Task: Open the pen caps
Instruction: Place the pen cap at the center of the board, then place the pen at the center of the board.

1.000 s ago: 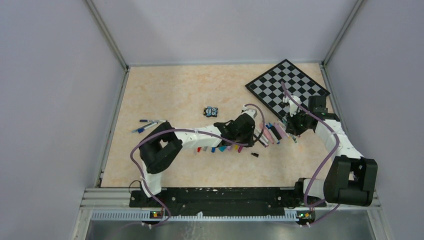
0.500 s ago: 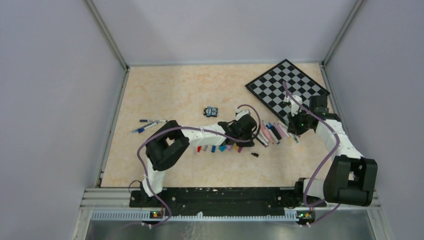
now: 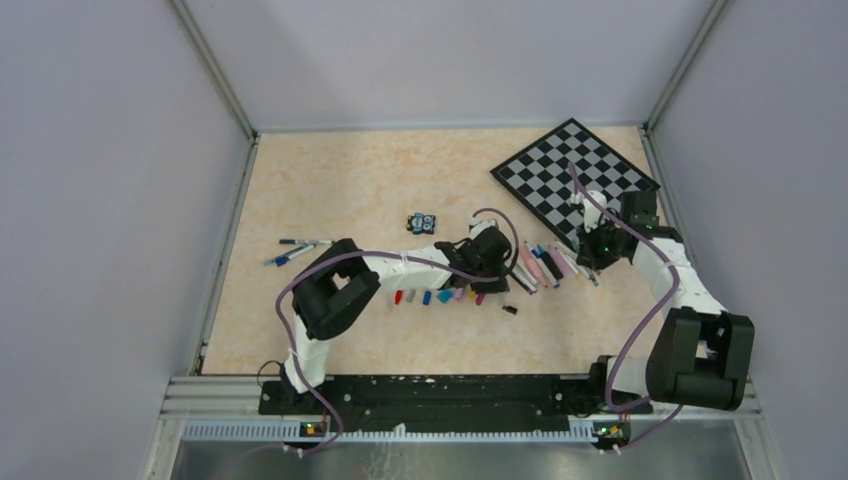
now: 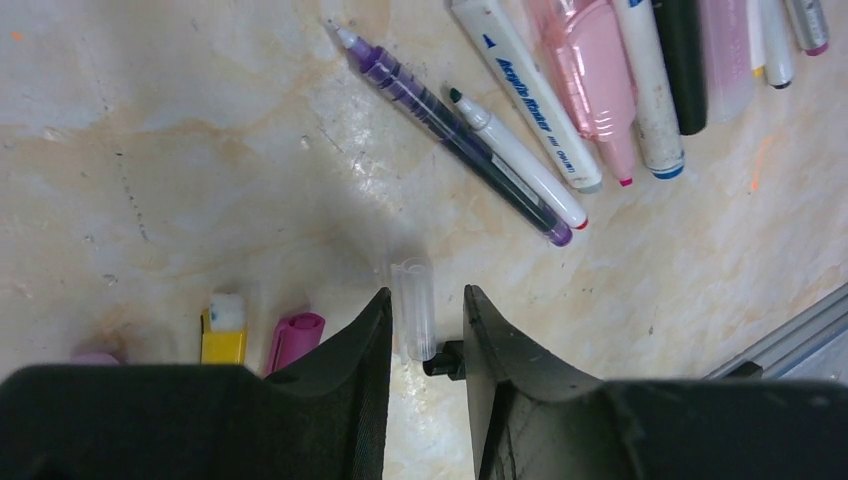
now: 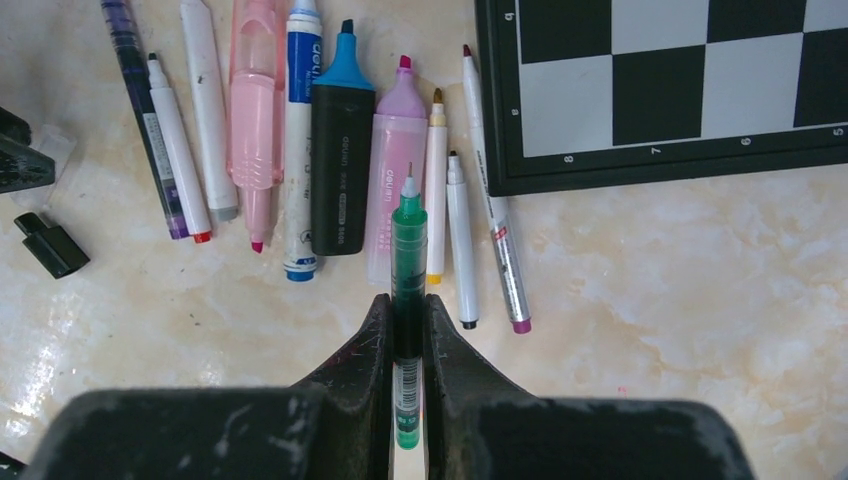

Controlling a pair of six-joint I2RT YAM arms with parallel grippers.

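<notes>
**Left gripper** (image 4: 426,297)
- Fingers: partly open.
- A clear cap (image 4: 413,318) sits in the gap, close against one finger (image 4: 350,345). A space is visible between the cap and the other finger, so the cap is not clamped.
- A small black cap (image 4: 443,361) shows in that space, further back between the fingers.
- Just outside the first finger lie a magenta cap (image 4: 296,340) and, next to it, a yellow cap (image 4: 223,337).
- Beyond the fingertips, a purple pen (image 4: 450,135) and a white pen (image 4: 515,160) lie side by side on the table (image 4: 150,180), both uncapped.

**Right gripper** (image 5: 407,300)
- Fingers: closed on a green pen (image 5: 408,240).
- The barrel runs between the pads. The bare tip points straight out past the fingertips.
- Ahead of the fingertips, a row of uncapped markers lies side by side, including a black marker (image 5: 340,150) and a pink highlighter (image 5: 388,130).
- In this view the green pen's tip overlaps the pink highlighter.
- A chessboard (image 5: 660,90) lies beyond the fingertips, to one side of the row.
</notes>
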